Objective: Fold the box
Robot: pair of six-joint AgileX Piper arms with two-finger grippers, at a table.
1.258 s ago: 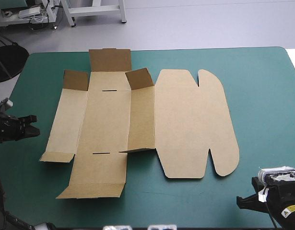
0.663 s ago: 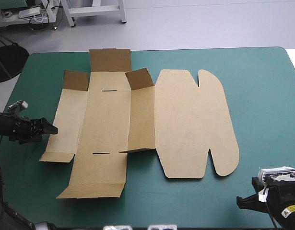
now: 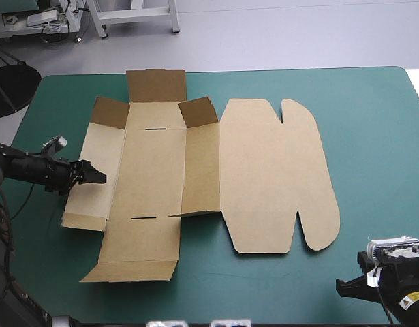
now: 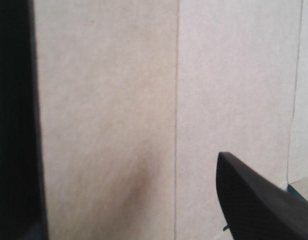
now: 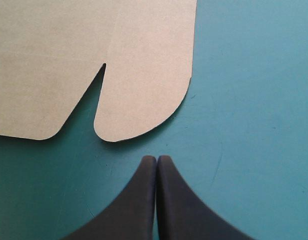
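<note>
The box point(image 3: 154, 177) lies flat left of centre on the counter point(image 3: 373, 136), and the left gripper point(image 3: 99, 177), fingers spread at its left wall, may shove the unpinned sheet rightward while the right gripper point(image 5: 157, 160) idles near-right, fingers pressed together.

High view overlooks the whole table point(image 3: 373, 122) from above and behind. Left wrist view hugs the box point(image 4: 108, 100) at its left side; right wrist view faces its near right corner.

Teal-green table cover point(image 3: 373, 136), perhaps faintly scuffed
</note>
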